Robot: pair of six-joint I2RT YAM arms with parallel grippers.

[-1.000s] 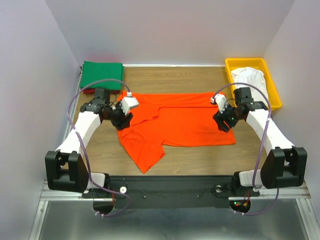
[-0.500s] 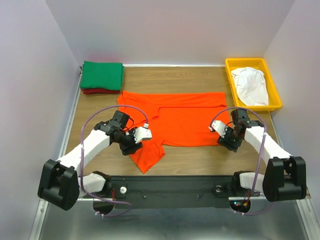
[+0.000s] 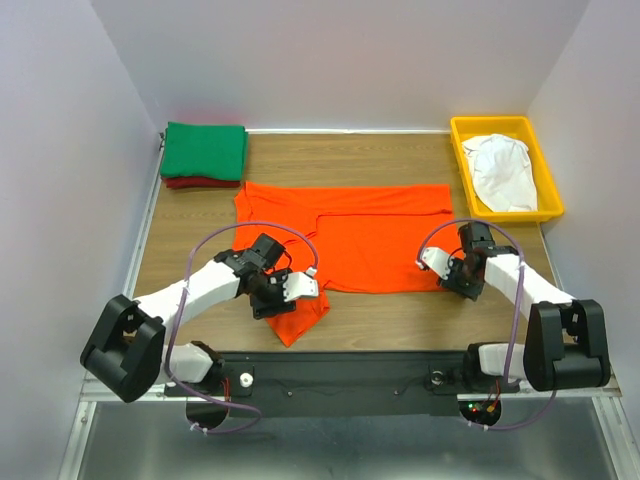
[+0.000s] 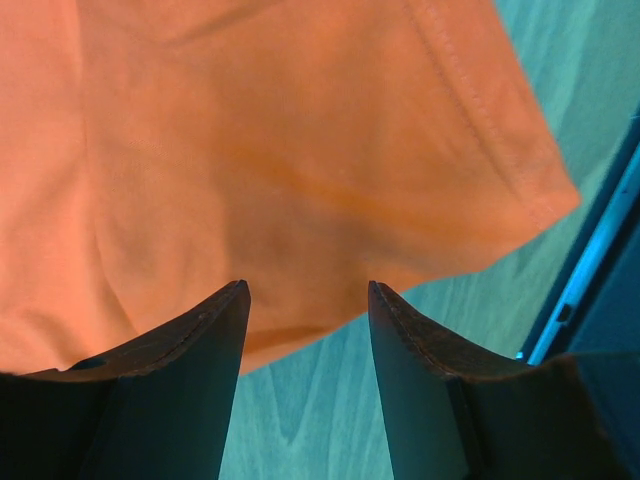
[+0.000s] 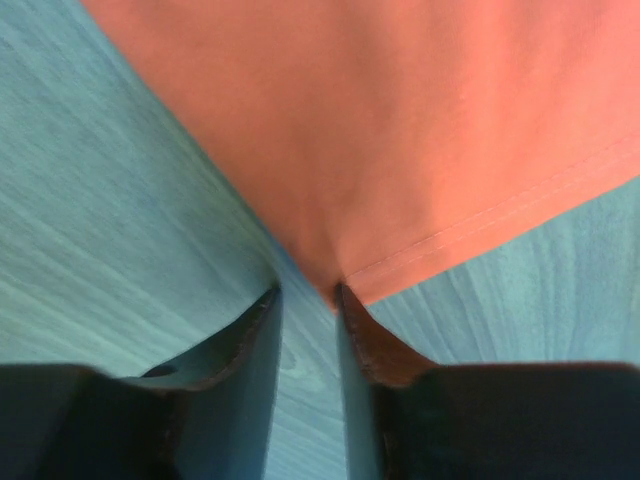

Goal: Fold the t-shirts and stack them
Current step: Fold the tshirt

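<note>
The orange t-shirt lies spread on the counter, partly folded. The left gripper hangs with wide jaws over its near-left flap. The right gripper has narrow jaws at the near-right corner, seemingly not pinching yet, probably to lift both for a fold.

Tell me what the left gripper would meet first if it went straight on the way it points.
Probably the orange t-shirt: its near edge lies just ahead of the open left gripper, though height above it is unclear.
</note>
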